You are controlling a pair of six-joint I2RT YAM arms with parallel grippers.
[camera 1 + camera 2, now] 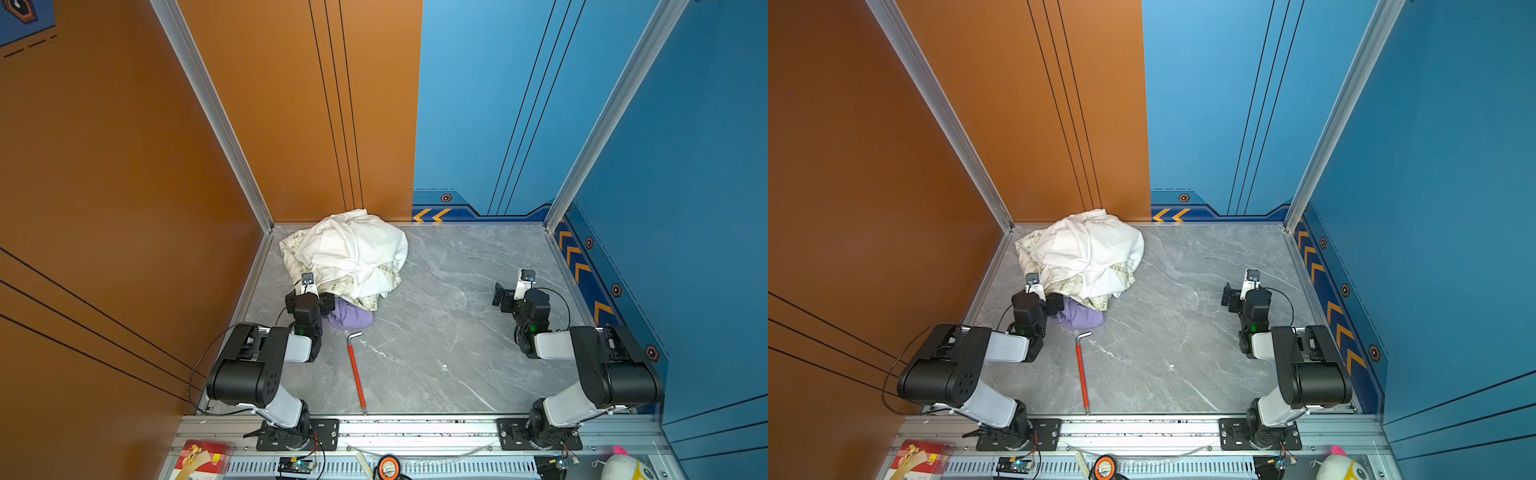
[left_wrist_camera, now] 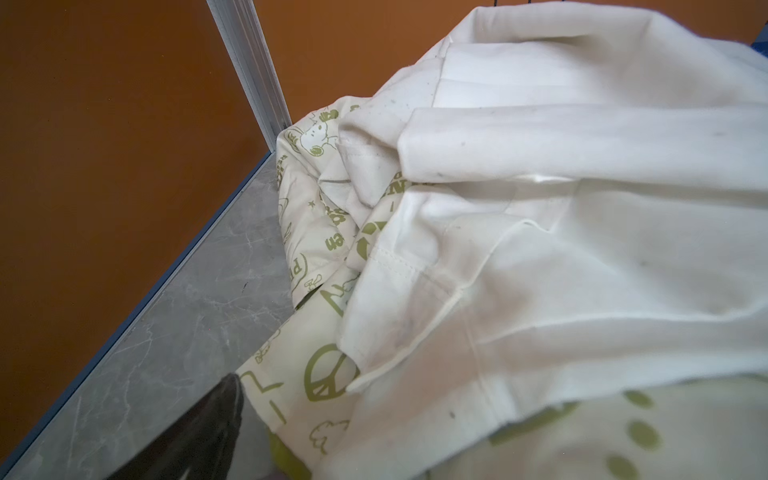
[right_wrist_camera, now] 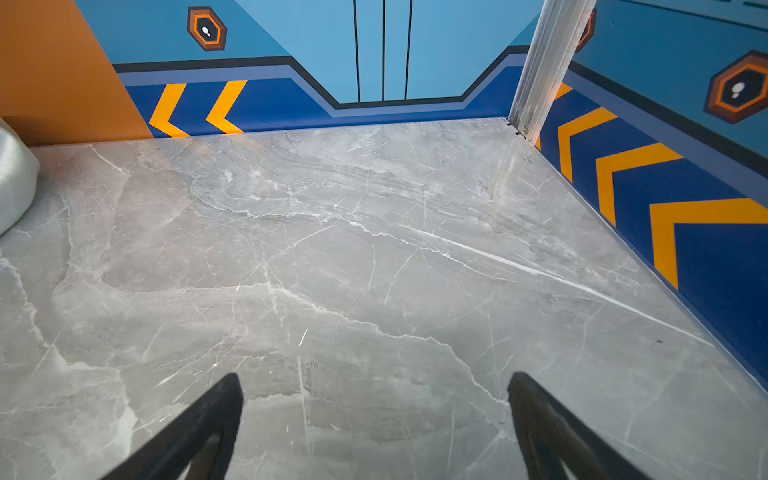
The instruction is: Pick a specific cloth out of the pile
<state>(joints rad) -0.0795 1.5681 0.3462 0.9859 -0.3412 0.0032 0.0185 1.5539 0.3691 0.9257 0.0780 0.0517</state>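
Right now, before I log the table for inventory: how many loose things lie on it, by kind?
Cloths: 3 (lilac cloth, white cloth, cream printed cloth)
Red-handled tool: 1
Total: 4

You see a pile [image 1: 349,249] of white cloth and cream cloth printed olive-green; beside the pile, the lilac cloth [image 1: 351,319] and a red-handled hex key [image 1: 356,374]; the table [image 1: 457,332] is grey, white-veined marble.
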